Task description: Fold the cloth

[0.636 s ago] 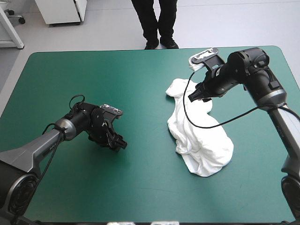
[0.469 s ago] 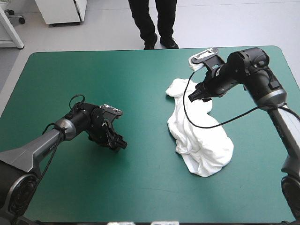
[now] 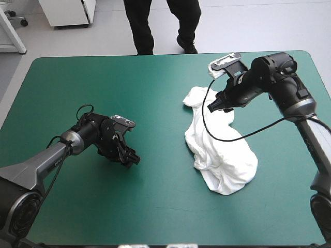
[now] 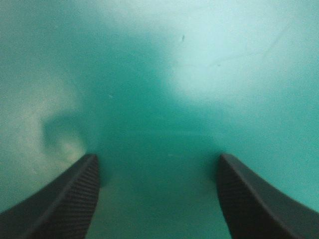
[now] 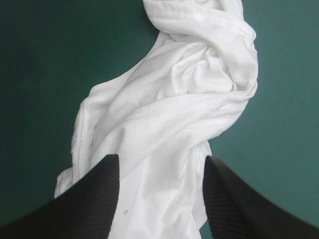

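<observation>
The white T-shirt (image 3: 222, 155) lies as a long crumpled, twisted heap on the right half of the table, running from far to near. My right gripper (image 3: 213, 106) hovers high over its far end, open. In the right wrist view the twisted T-shirt (image 5: 169, 109) runs ahead of that gripper (image 5: 160, 158) and between its black fingers (image 5: 94, 199). My left gripper (image 3: 133, 159) sits low over the teal-green cover on the left, well apart from the T-shirt. The left wrist view has this gripper (image 4: 157, 158) open, with only cover between its fingers (image 4: 75, 194).
The teal-green cover (image 3: 155, 93) spreads bare between the two arms. The table's far edge (image 3: 170, 53) runs a short way beyond the right gripper, and the right edge (image 3: 323, 88) lies close behind the right arm.
</observation>
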